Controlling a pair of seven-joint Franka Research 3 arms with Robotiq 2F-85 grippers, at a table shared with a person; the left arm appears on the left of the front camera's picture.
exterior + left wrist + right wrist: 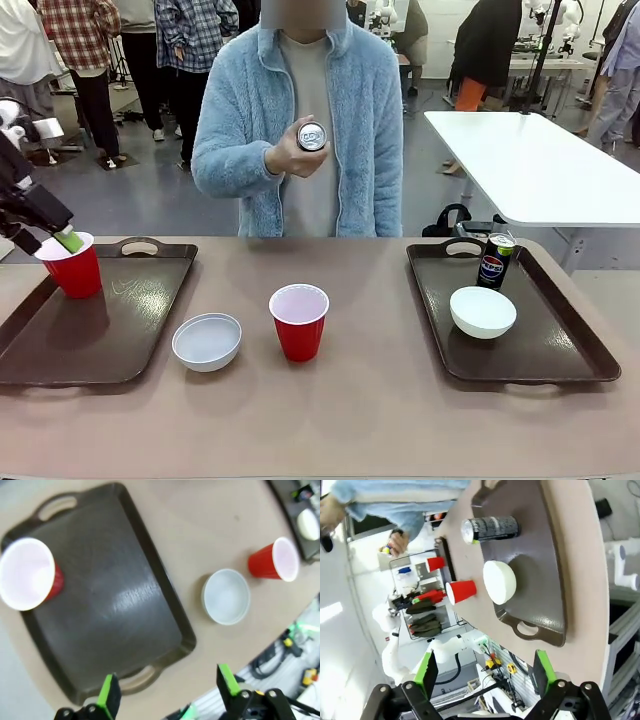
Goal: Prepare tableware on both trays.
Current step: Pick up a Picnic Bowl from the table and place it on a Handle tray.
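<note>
1. Left claw [60, 240] hovers beside the red plastic cup [75, 270] in the dark brown rectangular tray's [130, 340] far-left corner.
2. Its pads [107, 692] stand wide apart, empty.
3. Right claw [484, 667] gapes empty; slim dark can [492, 528] and round white bowl [500, 582] sit on the other tray [545, 565].

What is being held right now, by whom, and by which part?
The person's hand grips a can around its side, top facing the robot. The left gripper and right gripper are open, with nothing between their fingers.

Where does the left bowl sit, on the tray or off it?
Off. The bowl rests on the table, beside the left tray.
</note>
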